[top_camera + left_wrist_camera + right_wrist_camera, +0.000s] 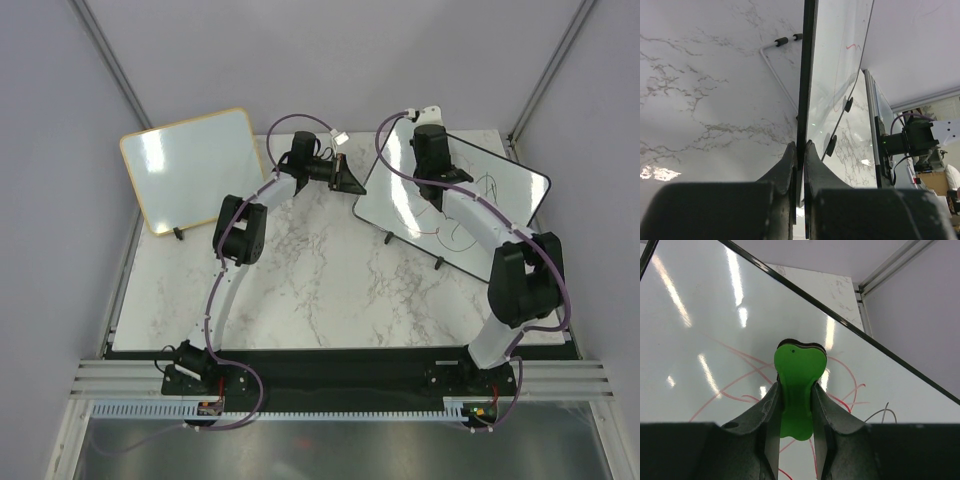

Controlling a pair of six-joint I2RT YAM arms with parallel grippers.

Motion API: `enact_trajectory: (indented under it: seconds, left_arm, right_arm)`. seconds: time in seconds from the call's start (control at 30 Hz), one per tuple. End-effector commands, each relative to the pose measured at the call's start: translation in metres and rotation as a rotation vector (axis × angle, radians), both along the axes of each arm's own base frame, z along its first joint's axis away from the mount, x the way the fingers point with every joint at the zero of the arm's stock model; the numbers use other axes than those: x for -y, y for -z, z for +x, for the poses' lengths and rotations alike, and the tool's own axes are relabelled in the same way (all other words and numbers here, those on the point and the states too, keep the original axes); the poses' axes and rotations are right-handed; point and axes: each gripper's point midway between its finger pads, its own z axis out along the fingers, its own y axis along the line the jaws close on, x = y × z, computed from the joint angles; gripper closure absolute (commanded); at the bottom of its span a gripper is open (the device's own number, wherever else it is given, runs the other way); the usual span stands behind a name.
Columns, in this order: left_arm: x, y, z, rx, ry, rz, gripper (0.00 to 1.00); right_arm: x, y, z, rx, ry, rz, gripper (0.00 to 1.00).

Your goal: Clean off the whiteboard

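Right wrist view first: my right gripper (796, 389) is clamped on the green eraser (800, 362), and the eraser's head pokes out past the fingertips toward the whiteboard (705, 315). I can't tell if it's actually touching the surface or just off it. Red scribbles (735, 382) fan out on both sides of the eraser and run back under the fingers, with a black squiggle (883, 414) off to the right. From the top camera, the marks sit on the side of the wrist nearer the arm bases. The board is propped on its feet at the far right of the table (320, 290), long axis running roughly left to right. So my guess is the wipe has to pull back toward the bases and sweep right along that long side. The left gripper (800, 150) is pinched shut on the frame at the board's left edge, which should stop it skating. Only the right arm is over the ink.
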Motion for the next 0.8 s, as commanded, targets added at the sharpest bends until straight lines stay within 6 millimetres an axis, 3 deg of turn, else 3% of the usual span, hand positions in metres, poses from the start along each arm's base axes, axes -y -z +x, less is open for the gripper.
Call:
enact_trajectory:
  seconds: [0.0,0.2,0.3,0.43,0.5,0.63,0.7,0.77]
  left_arm:
    - [-0.009,0.014,0.027,0.037,-0.117,0.074,0.98]
    - [-0.008,0.016,0.025,0.027,-0.111,0.077,0.98]
    - [-0.008,0.015,0.024,0.031,-0.103,0.074,0.98]
    - [-0.007,0.015,0.024,0.029,-0.102,0.073,0.98]
    - [-0.008,0.015,0.024,0.028,-0.106,0.074,0.98]
    - [-0.008,0.015,0.025,0.034,-0.105,0.075,0.98]
    - [-0.008,0.015,0.025,0.034,-0.108,0.077,0.98]
    - [-0.008,0.014,0.025,0.042,-0.107,0.076,0.98]
  right_arm:
    - [0.002,0.000,0.010,0.027,-0.022,-0.022,1.00]
    - [-0.025,0.048,0.016,-0.071,-0.122,-0.008,1.00]
    - [-0.047,0.067,0.013,-0.115,-0.214,0.021,1.00]
    - [-0.089,0.073,0.014,-0.106,-0.346,-0.005,1.00]
    - [-0.097,0.076,0.015,-0.107,-0.368,-0.022,1.00]
    - [-0.089,0.065,0.023,-0.076,-0.316,-0.028,1.00]
    - [-0.069,0.051,0.026,-0.042,-0.235,-0.020,1.00]
    - [-0.033,0.038,0.027,-0.010,-0.119,-0.019,1.00]
